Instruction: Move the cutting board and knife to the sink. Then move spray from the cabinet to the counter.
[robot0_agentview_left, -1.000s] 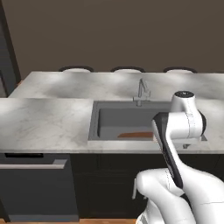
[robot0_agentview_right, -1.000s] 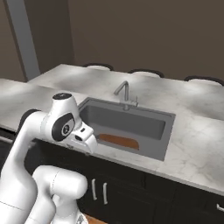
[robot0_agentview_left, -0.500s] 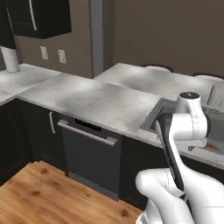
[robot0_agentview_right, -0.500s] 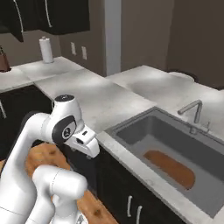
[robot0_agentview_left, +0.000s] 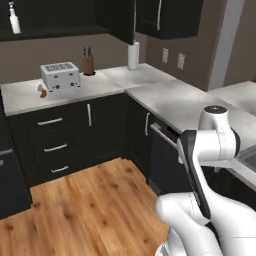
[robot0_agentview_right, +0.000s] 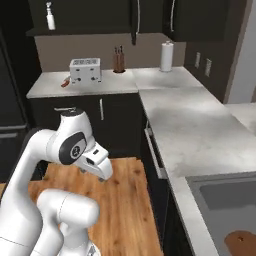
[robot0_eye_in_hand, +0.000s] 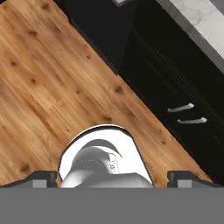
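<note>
While the claw (robot0_eye_in_hand: 112, 177) hangs over the wooden floor (robot0_eye_in_hand: 48, 83) with its jaws spread wide and nothing between them, the spray (robot0_agentview_right: 50, 16) stands upright on the cabinet (robot0_agentview_right: 90, 12) shelf, above the toaster (robot0_agentview_right: 85, 69) on the counter (robot0_agentview_right: 190, 120). Part of the cutting board (robot0_agentview_right: 241, 242) lies in the sink (robot0_agentview_right: 220, 195).

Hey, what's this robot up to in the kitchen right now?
Nothing is in its hands. The end effector is open and empty, pointing down at the wood floor. The cutting board already lies in the sink. The knife sits beside the toaster on the far counter, and the spray stands on the shelf above.
</note>
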